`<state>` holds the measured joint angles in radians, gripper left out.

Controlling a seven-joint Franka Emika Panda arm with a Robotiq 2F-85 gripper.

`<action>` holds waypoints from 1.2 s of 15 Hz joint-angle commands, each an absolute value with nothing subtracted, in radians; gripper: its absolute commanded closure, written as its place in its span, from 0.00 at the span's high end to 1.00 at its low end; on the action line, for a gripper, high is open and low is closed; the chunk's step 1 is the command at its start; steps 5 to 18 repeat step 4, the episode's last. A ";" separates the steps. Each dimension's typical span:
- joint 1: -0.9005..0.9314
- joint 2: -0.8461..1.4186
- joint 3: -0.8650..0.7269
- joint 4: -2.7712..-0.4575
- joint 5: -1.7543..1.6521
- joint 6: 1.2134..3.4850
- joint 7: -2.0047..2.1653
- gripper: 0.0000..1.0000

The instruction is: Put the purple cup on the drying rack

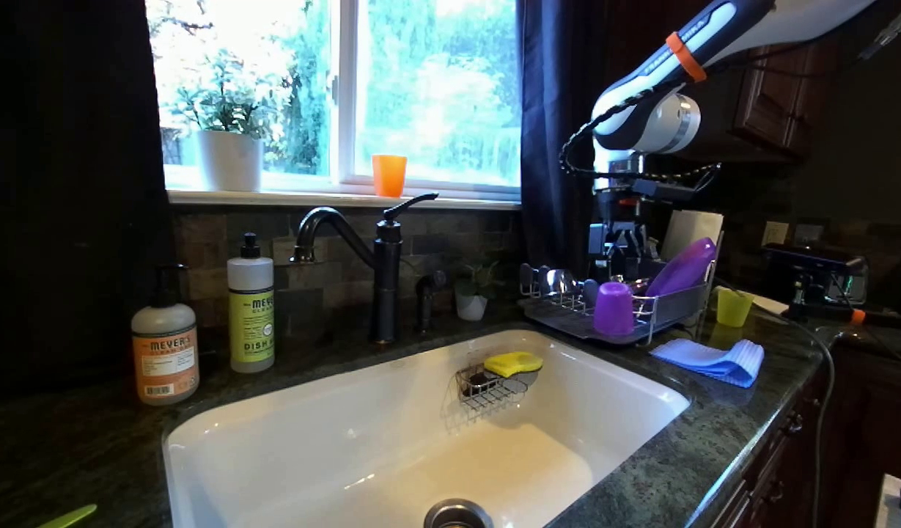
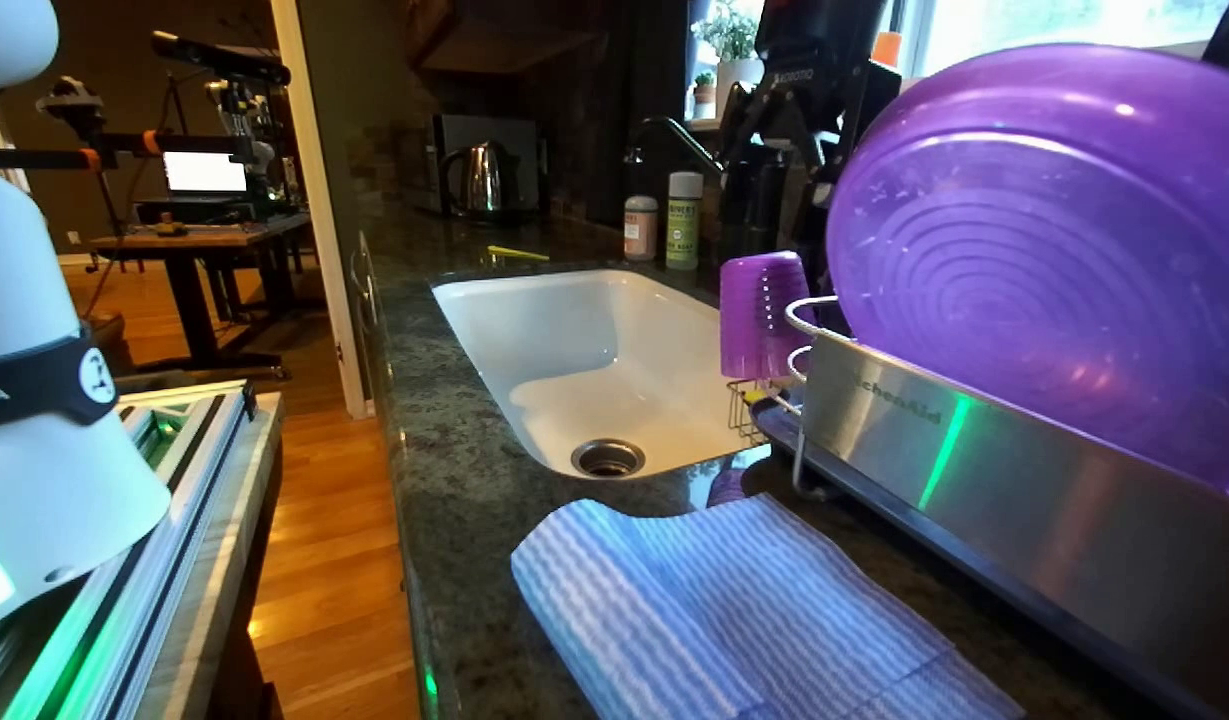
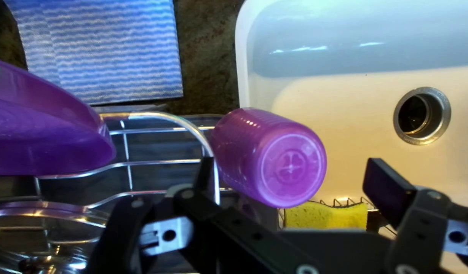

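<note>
The purple cup (image 1: 613, 309) stands upside down at the sink-side end of the drying rack (image 1: 681, 309). In an exterior view the cup (image 2: 761, 315) is beside the rack's wire loop and metal side panel (image 2: 1014, 470). In the wrist view the cup's base (image 3: 291, 167) faces the camera, and the rack's wires (image 3: 127, 152) lie to its left. My gripper (image 3: 294, 179) is open, its fingers wide apart on either side of the cup in the picture, with no grip on it. In an exterior view the gripper (image 1: 617, 257) points down behind the cup, above the rack.
A large purple bowl (image 1: 683, 270) leans in the rack. The white sink (image 1: 274, 425) with a yellow sponge (image 1: 514, 363) lies beside it. A blue cloth (image 1: 714, 359) and yellow-green cup (image 1: 734, 308) are nearby. The black faucet (image 1: 386, 286) stands behind the sink.
</note>
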<state>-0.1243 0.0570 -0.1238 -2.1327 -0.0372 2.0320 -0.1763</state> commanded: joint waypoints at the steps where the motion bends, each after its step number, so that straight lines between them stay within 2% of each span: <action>1: -0.105 -0.053 -0.106 -2.169 -0.092 2.007 -0.162 1.00; 3: -0.091 -0.139 -0.089 -2.206 -0.167 2.032 -0.149 1.00; 4: -0.106 -0.027 -0.103 -2.136 -0.110 2.029 -0.175 1.00; 18: -0.106 -0.027 -0.103 -2.136 -0.110 2.029 -0.175 1.00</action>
